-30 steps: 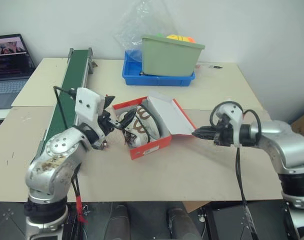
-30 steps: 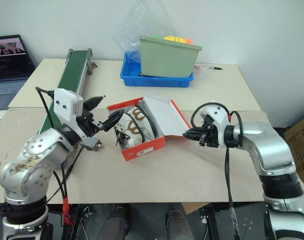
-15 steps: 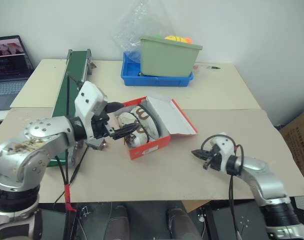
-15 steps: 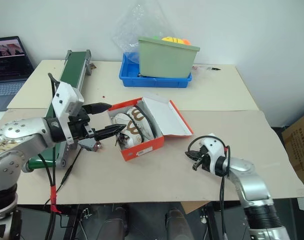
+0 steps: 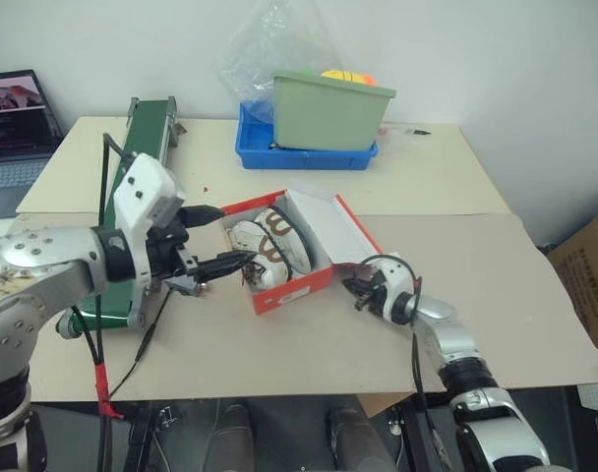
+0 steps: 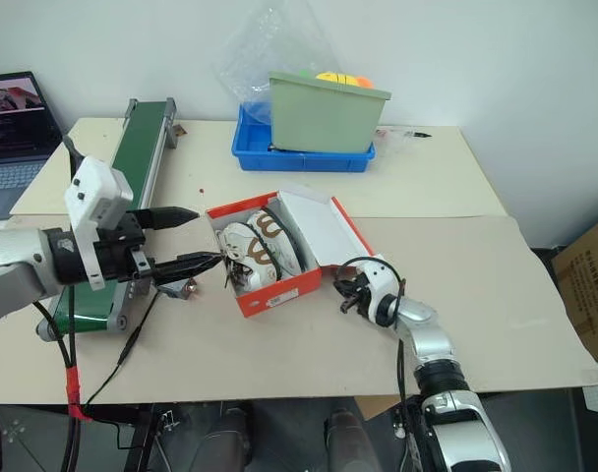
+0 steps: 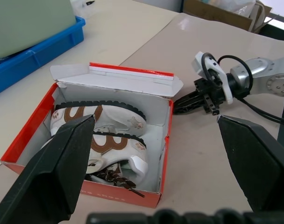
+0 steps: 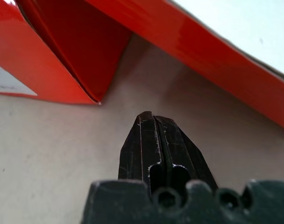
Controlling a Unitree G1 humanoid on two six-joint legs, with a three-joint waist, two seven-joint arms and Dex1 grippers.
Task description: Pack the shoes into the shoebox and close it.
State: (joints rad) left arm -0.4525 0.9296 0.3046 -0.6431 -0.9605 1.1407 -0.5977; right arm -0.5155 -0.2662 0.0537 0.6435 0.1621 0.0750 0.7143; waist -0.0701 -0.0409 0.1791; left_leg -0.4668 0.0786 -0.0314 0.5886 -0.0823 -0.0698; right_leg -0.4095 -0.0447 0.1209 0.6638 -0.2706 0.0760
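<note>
- Both shoes (image 7: 102, 133) are seen inside the shoebox (image 5: 297, 292), mid-table (image 5: 279, 344); packing is judged done, closing is the step in hand.
- Lid (image 5: 333, 228) is propped open, leaning toward the right side.
- Right claw (image 5: 354, 289) is pinched shut, nothing held, low at the table just beside the box's right wall, under the lid's overhang.
- Left claw (image 5: 220, 238) is spread wide, empty, held beside the box's left end, not touching.
- Next move is judged to call for the shut tip to be slid under the lid's outer face and the lid to be swung up and over; laces hanging over the left edge may get trapped.
</note>
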